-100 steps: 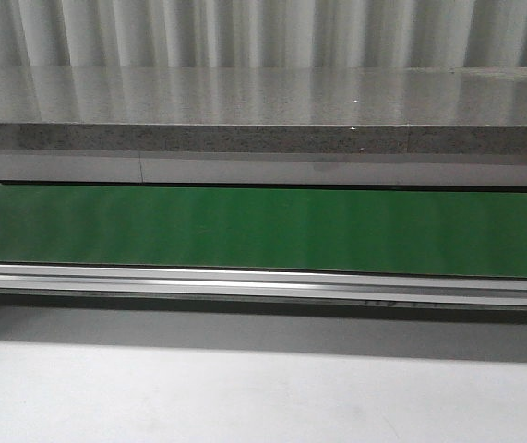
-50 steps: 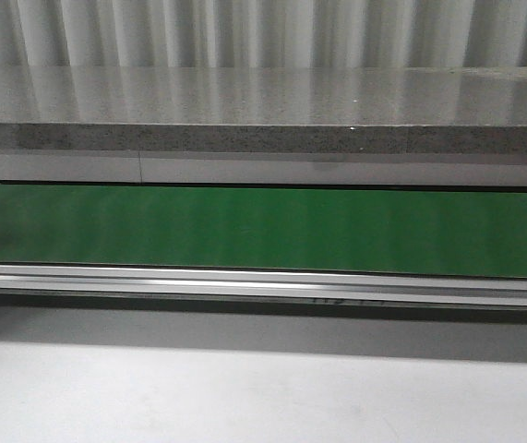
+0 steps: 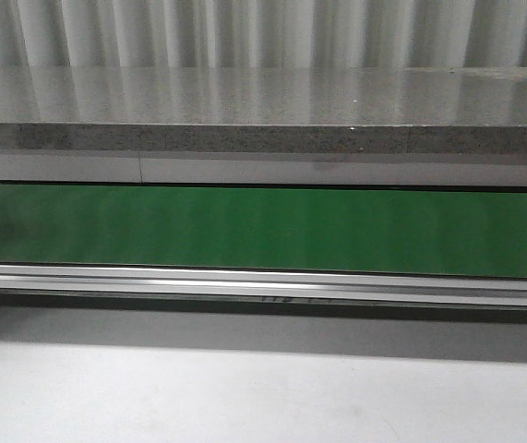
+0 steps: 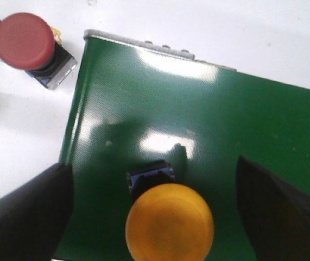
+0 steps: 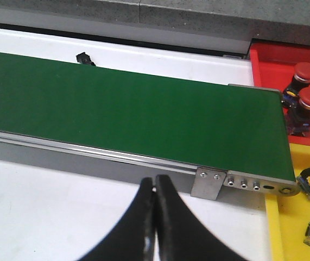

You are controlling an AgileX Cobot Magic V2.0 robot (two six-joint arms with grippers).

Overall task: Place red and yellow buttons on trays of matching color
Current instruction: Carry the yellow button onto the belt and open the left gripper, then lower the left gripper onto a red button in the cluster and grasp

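While the left fingers (image 4: 155,217) are spread wide, a yellow button (image 4: 169,222) is seen standing between them on the green belt (image 4: 209,125), untouched on either side.
Left fingers: open, one dark pad (image 4: 24,212) on each flank of the yellow cap, clear of it.
Right fingers: (image 5: 155,217) pressed together with nothing held, hanging over the white worktop (image 5: 62,206) just in front of the belt rail.
Yellow button: upright on its dark base, near the belt's end edge.
Red button: (image 4: 24,43) lying off the belt on the white surface beside that end.
Trays: a red tray (image 5: 285,54) holding two red buttons (image 5: 305,89) and a yellow tray (image 5: 290,228) with a yellow button in it are placed past the far belt end, in the right wrist view.
Step in hand: judged to be the release of the yellow button.
Advice: the cap should be kept centred between the pads, the opening done evenly, and the rise made clear of the cap so the button is not tipped.
Front view: only bare belt is shown.
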